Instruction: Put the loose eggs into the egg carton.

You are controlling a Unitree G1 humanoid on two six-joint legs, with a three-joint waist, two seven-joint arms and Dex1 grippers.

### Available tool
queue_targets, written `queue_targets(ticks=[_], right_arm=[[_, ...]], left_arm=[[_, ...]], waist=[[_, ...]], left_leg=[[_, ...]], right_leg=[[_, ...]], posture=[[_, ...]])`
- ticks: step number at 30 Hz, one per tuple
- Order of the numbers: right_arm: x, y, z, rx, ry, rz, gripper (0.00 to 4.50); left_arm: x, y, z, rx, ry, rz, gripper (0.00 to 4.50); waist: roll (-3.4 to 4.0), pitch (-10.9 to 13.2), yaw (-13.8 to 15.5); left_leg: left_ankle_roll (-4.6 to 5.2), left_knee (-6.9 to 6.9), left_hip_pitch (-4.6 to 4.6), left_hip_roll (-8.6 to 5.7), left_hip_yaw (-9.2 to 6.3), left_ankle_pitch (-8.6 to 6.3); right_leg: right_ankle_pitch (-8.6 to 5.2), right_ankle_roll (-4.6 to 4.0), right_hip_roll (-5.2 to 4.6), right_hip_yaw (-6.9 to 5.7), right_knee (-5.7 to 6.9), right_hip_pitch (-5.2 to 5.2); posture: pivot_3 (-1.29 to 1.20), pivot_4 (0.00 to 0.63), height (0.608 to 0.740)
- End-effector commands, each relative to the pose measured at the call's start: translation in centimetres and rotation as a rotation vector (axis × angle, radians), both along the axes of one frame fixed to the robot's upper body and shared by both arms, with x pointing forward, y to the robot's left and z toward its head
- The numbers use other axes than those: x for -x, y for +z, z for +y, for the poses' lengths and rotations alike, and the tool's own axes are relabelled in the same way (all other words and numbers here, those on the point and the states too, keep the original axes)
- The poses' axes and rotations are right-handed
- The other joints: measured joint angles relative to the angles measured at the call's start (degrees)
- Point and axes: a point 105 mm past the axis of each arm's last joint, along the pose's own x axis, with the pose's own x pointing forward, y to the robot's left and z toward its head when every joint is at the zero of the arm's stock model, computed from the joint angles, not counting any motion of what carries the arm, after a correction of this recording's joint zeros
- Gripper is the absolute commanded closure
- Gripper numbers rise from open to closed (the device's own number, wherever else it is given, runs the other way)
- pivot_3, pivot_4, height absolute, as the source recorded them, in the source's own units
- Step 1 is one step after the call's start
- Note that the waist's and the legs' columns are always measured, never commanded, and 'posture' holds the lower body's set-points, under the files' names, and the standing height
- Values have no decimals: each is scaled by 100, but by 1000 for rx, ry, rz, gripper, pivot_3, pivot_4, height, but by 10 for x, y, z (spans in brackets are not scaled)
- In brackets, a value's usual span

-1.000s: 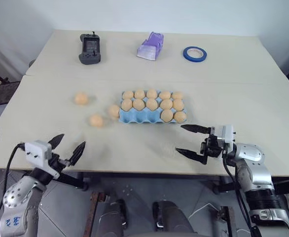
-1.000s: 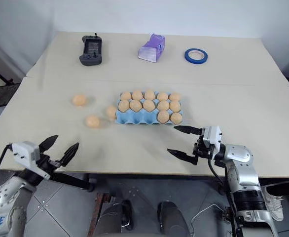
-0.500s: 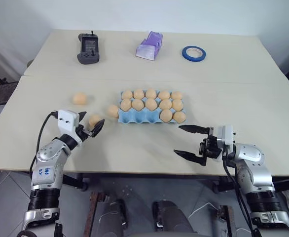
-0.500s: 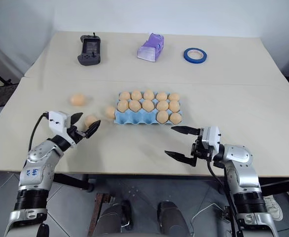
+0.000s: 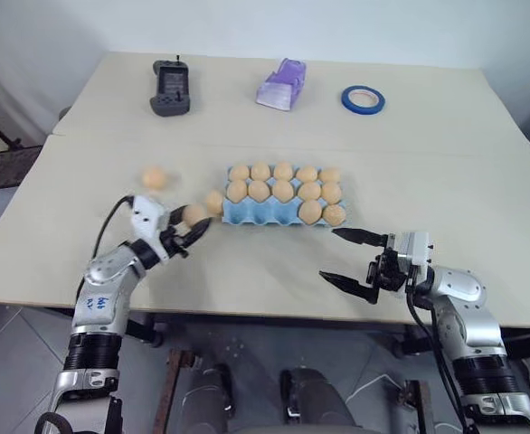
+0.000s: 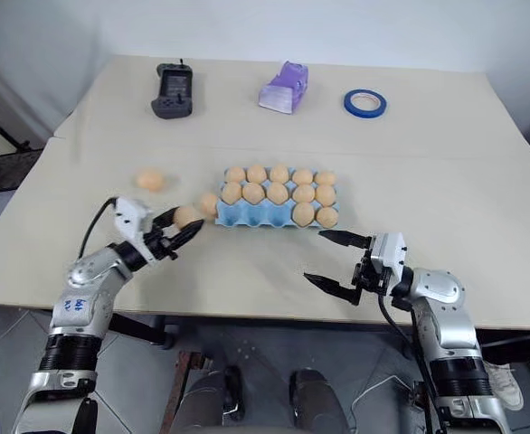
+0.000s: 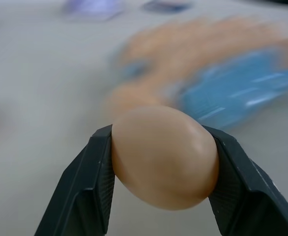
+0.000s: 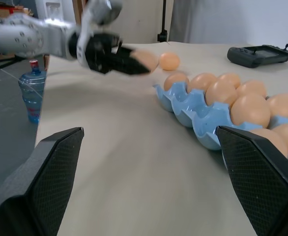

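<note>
Left of the egg carton [image 5: 279, 210] on the worktop [image 5: 247, 262], the left hand [image 5: 193, 233] grips an egg [image 5: 194, 214]. Between its fingers [image 7: 85, 191] the egg sits clamped. Right of the carton, the right hand [image 6: 335, 264] hangs spread wide, empty.

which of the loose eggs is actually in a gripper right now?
The egg clamped between the left gripper's fingers. The other two loose eggs lie free on the table: one against the egg carton's left end, one apart, farther left.

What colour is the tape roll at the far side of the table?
Blue. The tape roll shows best in the left eye view.
</note>
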Motion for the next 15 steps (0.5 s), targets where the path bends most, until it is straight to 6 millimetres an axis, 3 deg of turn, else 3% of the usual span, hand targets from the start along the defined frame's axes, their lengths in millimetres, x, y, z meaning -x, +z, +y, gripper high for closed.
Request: queue_targets(ticks=[1, 3, 9, 15], right_arm=[[0, 9, -8, -6, -40, -45, 0], [1, 7, -8, -2, -47, -45, 0], [3, 9, -10, -10, -86, -60, 0], [7, 11, -11, -18, -118, -70, 0]], left_arm=[[2, 7, -32, 3, -135, -16, 2324], [-6, 9, -56, -2, -186, -26, 2324], [-23, 13, -96, -10, -269, -36, 2324], [-37, 11, -111, -4, -283, -19, 2324]], waist=[[0, 0, 5], [0, 0, 8], [-2, 1, 1], [-4, 2, -11]], left_leg=[[1, 4, 1, 0, 0, 0], [2, 7, 1, -2, 0, -1], [9, 19, -2, -3, -2, -2], [20, 18, -2, 1, -5, 6]], right_leg=[[0, 0, 0, 2, 0, 1], [2, 4, 0, 4, 0, 3], [5, 10, 2, 5, -1, 6], [5, 10, 12, 4, -1, 2]], posture=[[0, 150, 740], [0, 150, 740], [0, 150, 740], [0, 150, 740]])
